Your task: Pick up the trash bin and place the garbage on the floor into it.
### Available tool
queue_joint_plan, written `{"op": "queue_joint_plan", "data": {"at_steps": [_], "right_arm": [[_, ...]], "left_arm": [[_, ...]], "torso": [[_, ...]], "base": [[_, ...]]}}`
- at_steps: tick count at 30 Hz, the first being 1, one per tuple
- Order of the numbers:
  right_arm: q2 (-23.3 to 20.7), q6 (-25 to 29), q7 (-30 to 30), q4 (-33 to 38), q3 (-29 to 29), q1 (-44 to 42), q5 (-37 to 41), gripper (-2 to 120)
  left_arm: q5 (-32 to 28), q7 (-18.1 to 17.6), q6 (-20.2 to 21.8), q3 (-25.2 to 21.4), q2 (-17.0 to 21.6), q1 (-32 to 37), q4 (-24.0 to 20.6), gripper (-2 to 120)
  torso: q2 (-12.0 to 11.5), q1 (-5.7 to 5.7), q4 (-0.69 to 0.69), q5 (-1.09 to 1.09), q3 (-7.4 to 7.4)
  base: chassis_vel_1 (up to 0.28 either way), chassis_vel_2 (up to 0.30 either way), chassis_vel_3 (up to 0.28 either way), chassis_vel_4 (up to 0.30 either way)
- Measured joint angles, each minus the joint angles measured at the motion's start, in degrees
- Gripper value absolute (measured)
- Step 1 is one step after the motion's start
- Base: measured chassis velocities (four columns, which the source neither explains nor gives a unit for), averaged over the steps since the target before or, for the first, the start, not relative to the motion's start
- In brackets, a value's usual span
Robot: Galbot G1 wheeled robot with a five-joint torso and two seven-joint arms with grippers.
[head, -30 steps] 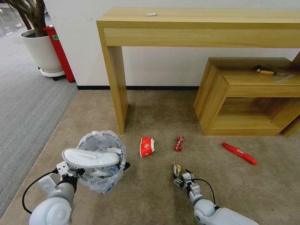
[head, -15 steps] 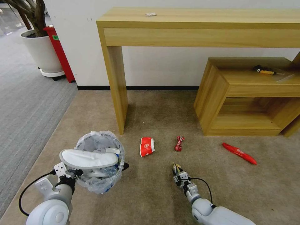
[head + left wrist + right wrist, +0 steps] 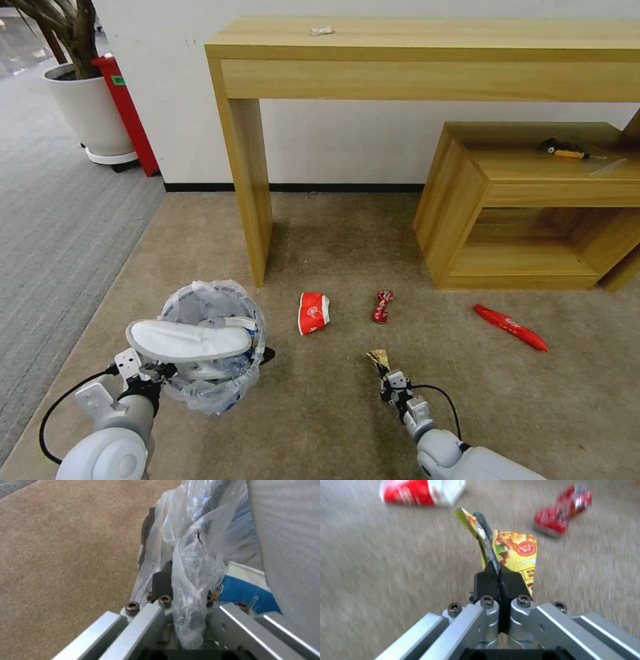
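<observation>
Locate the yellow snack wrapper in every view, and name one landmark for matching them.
Head view: yellow snack wrapper low centre, pinched in the right pincer.
Right wrist view: wrapper at centre, clamped in the pincer.
Left wrist view: not in it.
Shared landmark: the red paper cup on the carpet beyond it.

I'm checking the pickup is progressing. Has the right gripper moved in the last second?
Yes. The right gripper, shut on a yellow snack wrapper, has lifted a little, staying near the red paper cup.

head camera looks forward and down over the beige short-pile carpet [image 3: 347,413]; both wrist cameras sit close behind their fingers, sharing that carpet, the right one facing twelve o'clock.
</observation>
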Motion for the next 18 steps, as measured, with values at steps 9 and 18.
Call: {"op": "queue_joint_plan", "data": {"at_steps": [9,18], "right_arm": [[-5.19,9.40,-11.87,9.07,3.70,0.55,1.58,0],[-9.98,12.55,-25.74,16.28,1.85,9.19,9.18,0]], "left_arm": [[0.37,0.00,-0.02,-0.33,0.12,-0.38,1.06,0],[1.00,-0.02,-0.02,-0.37,-0.50,-0.37,1.00,0]], "torso": [[0.00,0.00,0.00,0.01,0.00],[0.00,0.00,0.01,-0.01,0.00]], "base": [[0.000,0.000,0.000,0.000],[0.000,0.000,0.000,0.000]]}}
